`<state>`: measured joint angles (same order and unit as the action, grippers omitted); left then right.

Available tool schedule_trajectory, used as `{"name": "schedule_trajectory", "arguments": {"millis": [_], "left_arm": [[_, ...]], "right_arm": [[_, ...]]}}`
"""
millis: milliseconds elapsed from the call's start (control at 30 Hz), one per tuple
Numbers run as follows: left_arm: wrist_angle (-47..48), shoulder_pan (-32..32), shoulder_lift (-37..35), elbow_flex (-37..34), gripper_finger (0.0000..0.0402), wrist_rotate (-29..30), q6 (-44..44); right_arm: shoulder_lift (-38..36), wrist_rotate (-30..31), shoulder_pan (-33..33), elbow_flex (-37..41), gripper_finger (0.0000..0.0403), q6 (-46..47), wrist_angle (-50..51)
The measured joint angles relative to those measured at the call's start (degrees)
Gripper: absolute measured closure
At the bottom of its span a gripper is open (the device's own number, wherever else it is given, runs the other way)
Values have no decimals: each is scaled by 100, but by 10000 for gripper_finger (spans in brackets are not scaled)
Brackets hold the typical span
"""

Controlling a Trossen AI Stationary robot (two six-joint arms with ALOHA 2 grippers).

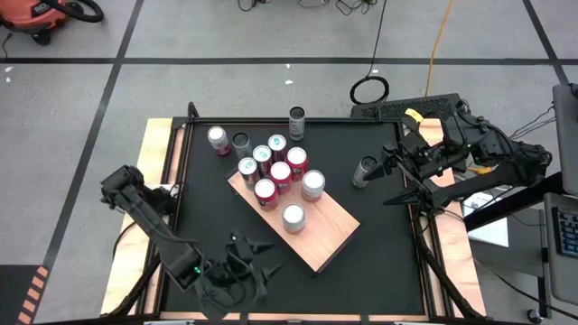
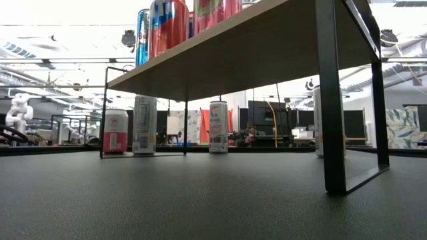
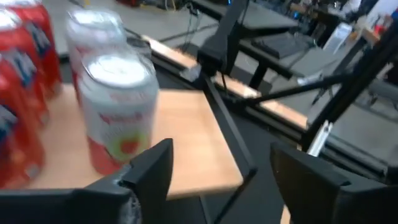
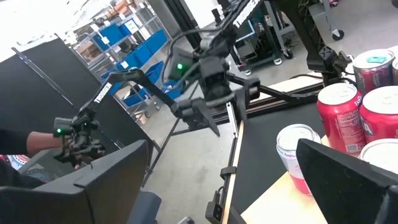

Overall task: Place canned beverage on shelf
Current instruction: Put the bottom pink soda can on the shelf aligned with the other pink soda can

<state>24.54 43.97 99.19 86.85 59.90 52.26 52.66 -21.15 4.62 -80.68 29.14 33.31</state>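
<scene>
Reaching next, we judge the upright can (image 1: 364, 171) on the table just ahead of our empty, wide-open right gripper (image 1: 390, 162), nearer than the left.

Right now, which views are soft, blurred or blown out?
Left wrist view: motion-blurred, the cans on the shelf smeared. Low view: bright backlight from the ceiling lights, so the shelf's underside and leg read dark. High view: even and sharp. Right wrist view: near fingers soft, cans clearer.
</scene>
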Motion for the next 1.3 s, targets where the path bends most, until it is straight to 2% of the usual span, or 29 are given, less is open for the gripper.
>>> {"name": "schedule_trajectory", "arguments": {"millis": [133,333,467,633,1033,1300], "left_arm": [[6,-110,303,0,179,-299,54],[-5,-536,607,0,222,-436,189],[14,-844,662,0,244,-697,143],[2,-1129,647,0,266,-752,88],[84,-1141,647,0,284,-992,-10],[157,-1128,647,0,284,-735,-4]], "right_arm": [[2,2,-1,0,14,-14,-1],[2,58,0,0,14,13,-1],[2,175,0,0,14,27,-1],[2,179,0,0,14,151,-1],[2,179,0,0,14,165,-1],[2,170,0,0,14,152,-1]]}}
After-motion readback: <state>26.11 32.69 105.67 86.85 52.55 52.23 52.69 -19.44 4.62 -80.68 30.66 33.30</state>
